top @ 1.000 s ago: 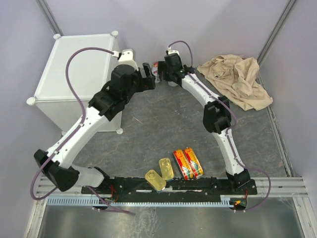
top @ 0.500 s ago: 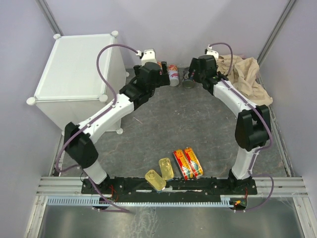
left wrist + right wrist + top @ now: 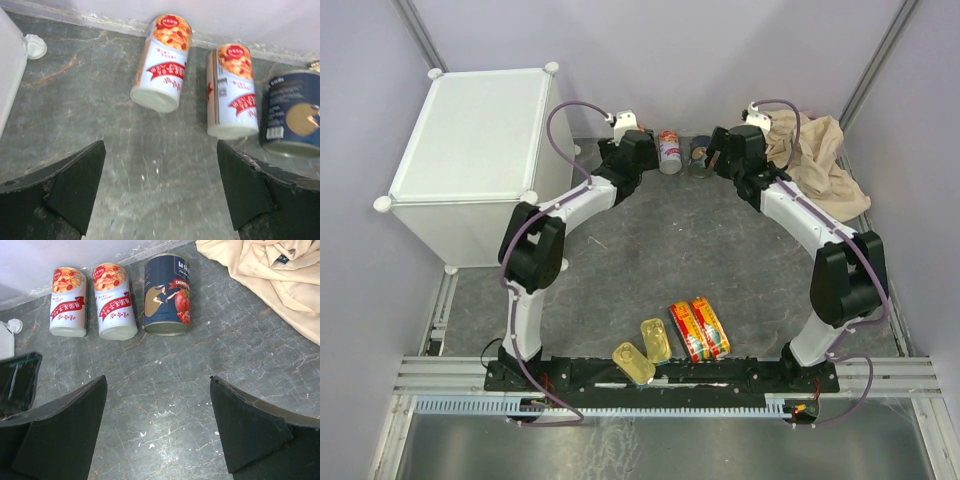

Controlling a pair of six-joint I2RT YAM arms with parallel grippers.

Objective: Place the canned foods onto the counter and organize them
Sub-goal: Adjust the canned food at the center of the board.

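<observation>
Black-fingered, the left hand (image 3: 160, 165) and right hand (image 3: 157, 395) both gape wide, empty, short of the cans (image 3: 116, 301).

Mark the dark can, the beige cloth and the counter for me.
dark can (image 3: 167, 292): right wrist view, middle of its label.
beige cloth (image 3: 270, 275): right wrist view, central folds.
counter (image 3: 470, 135): top external view, bare top panel.
</observation>
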